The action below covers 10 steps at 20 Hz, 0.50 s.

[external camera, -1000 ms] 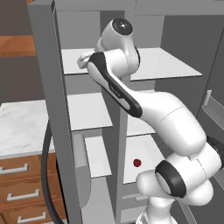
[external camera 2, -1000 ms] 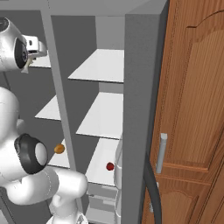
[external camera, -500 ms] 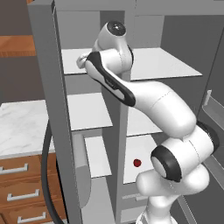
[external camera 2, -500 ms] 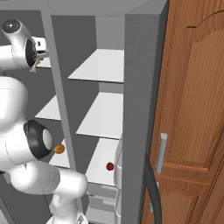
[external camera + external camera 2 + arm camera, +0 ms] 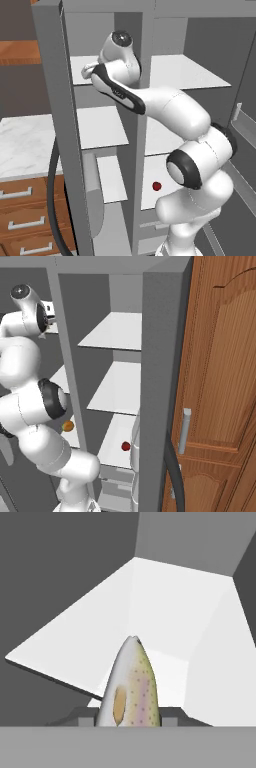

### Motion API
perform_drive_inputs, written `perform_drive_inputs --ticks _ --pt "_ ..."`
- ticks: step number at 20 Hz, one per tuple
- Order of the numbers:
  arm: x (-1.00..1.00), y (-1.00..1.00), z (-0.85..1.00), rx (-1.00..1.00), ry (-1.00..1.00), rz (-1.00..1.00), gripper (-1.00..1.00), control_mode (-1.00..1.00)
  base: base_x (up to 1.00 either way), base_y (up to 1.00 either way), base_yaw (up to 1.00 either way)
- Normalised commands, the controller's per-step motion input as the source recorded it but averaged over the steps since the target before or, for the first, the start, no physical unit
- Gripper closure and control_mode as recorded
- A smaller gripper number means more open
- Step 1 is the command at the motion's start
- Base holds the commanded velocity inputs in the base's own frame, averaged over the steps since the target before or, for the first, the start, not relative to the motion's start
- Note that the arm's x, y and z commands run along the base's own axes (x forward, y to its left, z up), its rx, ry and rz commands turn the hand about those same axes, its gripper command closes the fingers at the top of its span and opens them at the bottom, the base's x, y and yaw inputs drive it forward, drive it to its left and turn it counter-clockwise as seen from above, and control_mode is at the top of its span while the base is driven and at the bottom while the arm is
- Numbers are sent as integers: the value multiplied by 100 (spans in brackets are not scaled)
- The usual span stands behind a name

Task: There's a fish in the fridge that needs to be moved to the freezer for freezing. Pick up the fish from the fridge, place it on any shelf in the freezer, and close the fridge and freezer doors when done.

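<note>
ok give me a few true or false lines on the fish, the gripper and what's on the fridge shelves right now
1. The gripper is shut on the fish. True.
2. The fish lies flat on a fridge shelf. False: it is held in the gripper, sticking out over a white freezer shelf.
3. A small dark-red ball sits on a lower fridge shelf. True.
4. The fridge and freezer doors are both closed. False: both compartments stand open, shelves in view.
5. A wooden cabinet door stands to the right of the unit. True.
6. The hand is down at the bottom drawers. False: it is up by the top freezer shelf.
</note>
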Motion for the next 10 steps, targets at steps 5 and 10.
perform_drive_inputs --ticks 5,10 --pt "55 29 -7 -3 0 -2 100 -100 0 0 0" --pt "53 19 -16 -1 0 -1 100 -100 0 0 0"
